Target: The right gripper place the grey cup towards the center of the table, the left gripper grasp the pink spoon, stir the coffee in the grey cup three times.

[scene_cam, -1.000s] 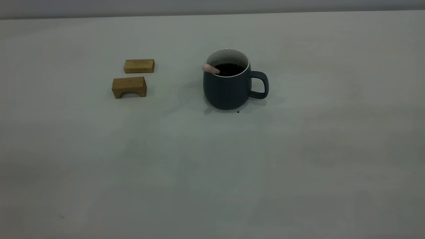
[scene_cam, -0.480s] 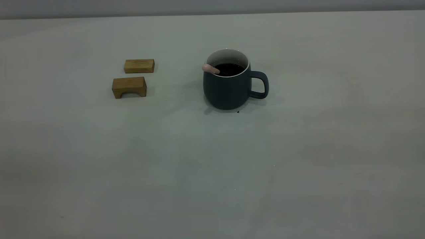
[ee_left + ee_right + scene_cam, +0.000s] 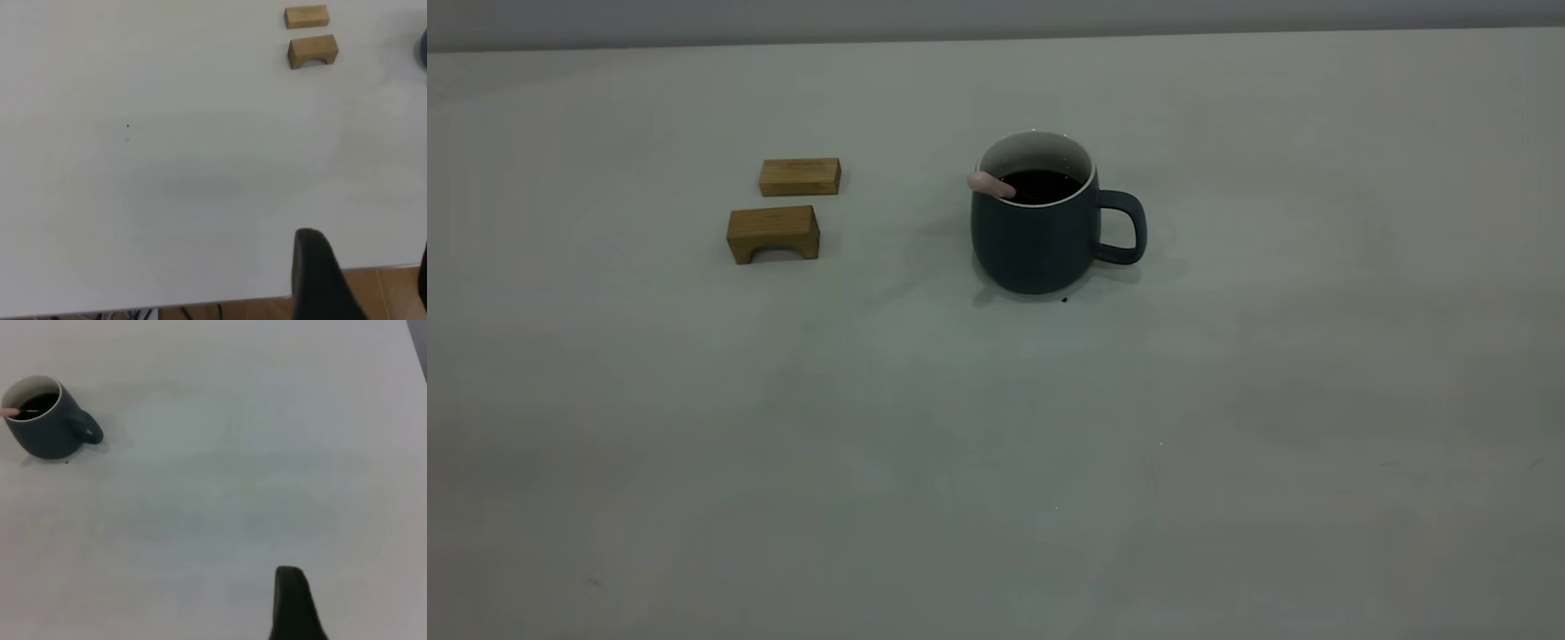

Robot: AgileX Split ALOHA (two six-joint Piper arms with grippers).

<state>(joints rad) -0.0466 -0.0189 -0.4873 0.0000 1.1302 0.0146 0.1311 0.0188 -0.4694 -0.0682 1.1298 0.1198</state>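
Observation:
The grey cup [image 3: 1040, 236] stands upright near the middle of the table [image 3: 996, 462], its handle turned to the right. It holds dark coffee [image 3: 1045, 185]. The pink spoon [image 3: 990, 184] rests in the cup, its handle leaning over the left rim. The right wrist view shows the cup [image 3: 43, 427] and spoon [image 3: 8, 411] far off. Neither gripper appears in the exterior view. My left gripper [image 3: 370, 287] hangs over the table's near edge, fingers [image 3: 317, 277] wide apart and empty. My right gripper [image 3: 360, 613] shows one lone finger [image 3: 291, 607] above bare table.
Two brown wooden blocks lie left of the cup: a flat one [image 3: 799, 176] and an arched one [image 3: 774, 233] in front of it. A tiny dark speck [image 3: 1064, 300] sits by the cup's base. Brown floor [image 3: 387, 293] shows beyond the table's edge.

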